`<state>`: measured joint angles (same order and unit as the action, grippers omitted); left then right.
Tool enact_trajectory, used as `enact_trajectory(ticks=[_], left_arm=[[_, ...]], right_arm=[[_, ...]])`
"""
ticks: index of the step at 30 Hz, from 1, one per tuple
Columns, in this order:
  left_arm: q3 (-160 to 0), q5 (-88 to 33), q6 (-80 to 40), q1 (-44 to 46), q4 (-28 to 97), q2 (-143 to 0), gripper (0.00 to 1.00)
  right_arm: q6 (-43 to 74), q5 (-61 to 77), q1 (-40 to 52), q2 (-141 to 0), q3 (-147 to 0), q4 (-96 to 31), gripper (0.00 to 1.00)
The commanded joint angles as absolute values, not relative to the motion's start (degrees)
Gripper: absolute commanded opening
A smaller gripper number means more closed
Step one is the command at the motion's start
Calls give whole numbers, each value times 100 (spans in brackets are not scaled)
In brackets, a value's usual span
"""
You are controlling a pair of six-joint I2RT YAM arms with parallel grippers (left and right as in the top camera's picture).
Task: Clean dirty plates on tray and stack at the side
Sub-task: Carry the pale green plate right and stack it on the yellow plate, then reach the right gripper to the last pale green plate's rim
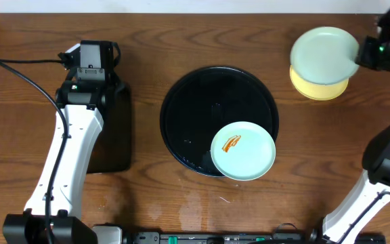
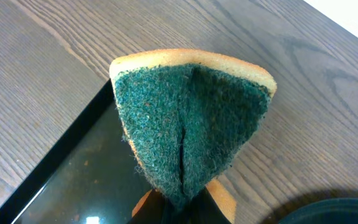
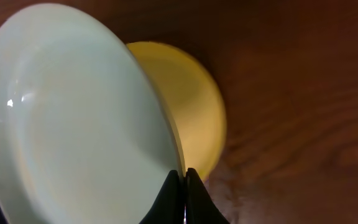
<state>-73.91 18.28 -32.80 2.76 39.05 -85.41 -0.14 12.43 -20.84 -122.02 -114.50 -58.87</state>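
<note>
The round black tray lies mid-table. On its front right part rests a mint-blue plate with an orange smear. At the back right my right gripper is shut on the rim of a clean mint-blue plate, tilted over a yellow plate on the table. In the right wrist view the fingers pinch the mint plate in front of the yellow plate. My left gripper is shut on a folded green-and-yellow sponge. In the overhead view the left gripper hides the sponge.
A smaller rectangular black tray lies under the left arm; its corner shows beneath the sponge. The round tray's rim shows at the left wrist view's lower right. A cable runs across the left table.
</note>
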Motion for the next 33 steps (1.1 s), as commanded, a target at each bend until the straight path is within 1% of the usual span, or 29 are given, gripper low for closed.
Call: enact_trajectory(ticks=[1, 3, 6, 7, 8, 10, 11, 13, 14, 15, 16, 17, 18, 20, 22, 24, 26, 27, 29, 33], left_arm=[[-7334, 1846, -3334, 263, 3889, -8580, 8], [-7334, 1846, -3334, 263, 3874, -8580, 8], [-7334, 1846, -3332, 263, 3879, -8580, 8], [-7334, 1846, -3332, 263, 3879, -8580, 8], [-7334, 1846, -3332, 263, 3879, -8580, 8], [-7336, 1846, -3332, 263, 3876, -8580, 8], [-7334, 1846, -3334, 263, 3876, -8580, 8], [-7334, 1846, -3332, 263, 3879, -8580, 8], [-7336, 1846, -3332, 263, 3879, -8580, 8], [-7334, 1846, -3332, 263, 3879, -8580, 8], [-7334, 1846, -3332, 263, 3879, -8580, 8], [-7336, 1846, -3332, 263, 3879, -8580, 8], [-7334, 1846, -3332, 263, 3879, -8580, 8], [-7336, 1846, -3332, 263, 3881, -8580, 8], [-7334, 1846, -3332, 263, 3896, -8580, 8], [-7334, 1846, -3334, 263, 3898, -8580, 8], [-7334, 1844, -3334, 263, 3896, -8580, 8], [-7334, 1846, -3334, 263, 3896, -8580, 8], [-7334, 1846, -3334, 263, 3898, -8580, 8], [-7334, 1846, -3334, 263, 3894, -8580, 8]], right_arm=[[333, 1251, -2259, -12088, -10954, -5590, 1], [336, 1247, -2296, -12088, -10648, -5336, 1], [353, 1251, -2276, -12101, -10066, -4635, 2], [388, 1249, -2261, -12103, -9920, -4434, 6], [429, 1256, -2248, -12105, -9813, -4287, 21], [425, 1251, -2220, -12105, -9675, -4156, 40], [425, 1253, -2202, -12108, -9666, -4198, 55], [425, 1411, -2163, -12105, -9668, -4324, 88], [421, 1651, -2139, -12090, -9671, -4438, 92], [395, 1900, -2121, -12075, -9671, -4543, 92], [252, 2276, -2088, -12057, -9671, -4687, 85], [-8, 2744, -2036, -12022, -9671, -4888, 81], [-154, 3046, -1975, -11987, -9671, -5054, 79], [-224, 3297, -1752, -11885, -9671, -5441, 78], [-226, 3284, -1450, -11769, -9671, -5789, 78], [-215, 3234, -1063, -11646, -9671, -6110, 76], [143, 2923, -711, -11515, -9671, -6296, 76], [657, 2449, -473, -11395, -9671, -6392, 77], [1245, 1811, -213, -11194, -9671, -6510, 78], [2429, 471, 263, -10571, -9668, -6823, 86]])
